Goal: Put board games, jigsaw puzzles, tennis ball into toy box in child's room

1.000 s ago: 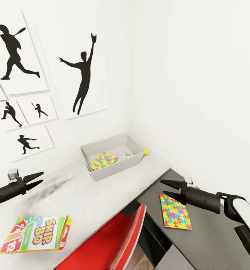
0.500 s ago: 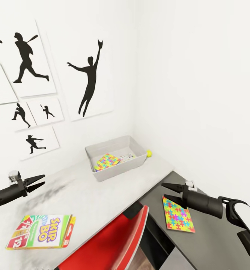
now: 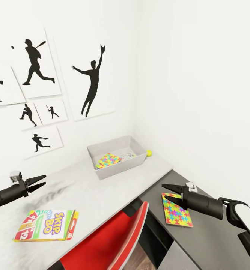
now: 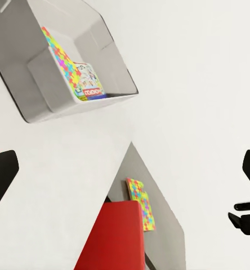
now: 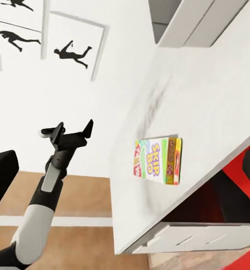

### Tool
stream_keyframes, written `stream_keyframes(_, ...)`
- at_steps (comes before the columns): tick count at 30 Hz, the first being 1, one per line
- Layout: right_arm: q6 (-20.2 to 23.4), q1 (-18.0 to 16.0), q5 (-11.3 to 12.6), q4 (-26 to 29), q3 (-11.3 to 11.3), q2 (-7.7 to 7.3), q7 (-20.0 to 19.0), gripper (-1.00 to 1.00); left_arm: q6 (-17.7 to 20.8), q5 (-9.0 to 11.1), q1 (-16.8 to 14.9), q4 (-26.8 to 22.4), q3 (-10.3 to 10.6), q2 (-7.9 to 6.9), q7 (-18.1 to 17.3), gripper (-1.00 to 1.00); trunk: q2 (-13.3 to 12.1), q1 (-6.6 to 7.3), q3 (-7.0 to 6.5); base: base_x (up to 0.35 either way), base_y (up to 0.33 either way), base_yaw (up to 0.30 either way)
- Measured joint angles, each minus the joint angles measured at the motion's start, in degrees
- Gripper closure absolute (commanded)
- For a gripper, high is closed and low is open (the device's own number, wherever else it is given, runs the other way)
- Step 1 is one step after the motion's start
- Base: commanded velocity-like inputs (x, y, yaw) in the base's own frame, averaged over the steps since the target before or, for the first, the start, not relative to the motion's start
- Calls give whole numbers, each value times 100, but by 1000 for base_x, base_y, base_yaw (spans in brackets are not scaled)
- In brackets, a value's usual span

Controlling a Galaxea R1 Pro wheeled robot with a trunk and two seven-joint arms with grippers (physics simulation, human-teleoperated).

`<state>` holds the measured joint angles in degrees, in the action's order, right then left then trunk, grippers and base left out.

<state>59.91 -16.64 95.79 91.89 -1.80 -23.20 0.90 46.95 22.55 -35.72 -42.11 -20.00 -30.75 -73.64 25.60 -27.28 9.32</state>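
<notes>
Cardboard mostly. Skip-Bo box (image 3: 46, 225) lies flat on the white table (image 3: 102, 195), near its front edge, below and just ahead of the left gripper (image 3: 38, 181). That gripper hovers above the tabletop, fingers parted, holding nothing. Right gripper (image 3: 169, 191) is the same: fingers spread, empty, hanging over the far end of the jigsaw puzzle box (image 3: 176, 209), which lies flat on the darker grey desk section (image 3: 215, 240).

Grey toy box (image 3: 119, 157) sits at the back of the table near the wall corner. Inside it, a second jigsaw puzzle (image 3: 108, 160) and a Monopoly box (image 4: 91, 84) lean against each other. Tennis ball (image 3: 149, 152) is outside the bin, touching or just beside its far end, close to the wall.

Handling, my read: both flat boxes look light and stiff, glossy so likely slippery. Lying flat, there's no edge standing up for the fingers. Skip-Bo is thicker, so pinching across a short side looks workable. The puzzle box is thin; I'd slide it toward the desk edge and grip the overhang. Ball is light, rolls easily; pinch across its middle, approach from above so the wall doesn't block.

Red chair (image 3: 110, 240) is tucked under the table between the arms.
</notes>
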Motion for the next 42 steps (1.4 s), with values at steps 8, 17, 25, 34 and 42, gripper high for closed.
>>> stream_keyframes(8,0,-1,6,-35,4,30,-5,-100,0,0,0,1,5,0,0,-100,0,-2,-2,-52,4,0)
stream_keyframes(17,0,1,15,-41,98,23,-11,-100,0,2,0,0,-3,-9,-8,-100,0,0,-11,-145,21,0)
stream_keyframes(25,0,0,16,-41,107,22,-8,-100,0,0,0,0,-3,-9,-9,-100,0,0,-67,-7,1,0)
stream_keyframes(34,0,1,15,-43,106,21,-10,-100,0,1,0,0,4,-4,-7,-100,-1,-3,-71,-124,0,0)
stream_keyframes(42,0,0,15,-42,105,28,-7,-100,-1,1,1,-1,3,-5,-8,-100,0,0,-71,-82,0,156)
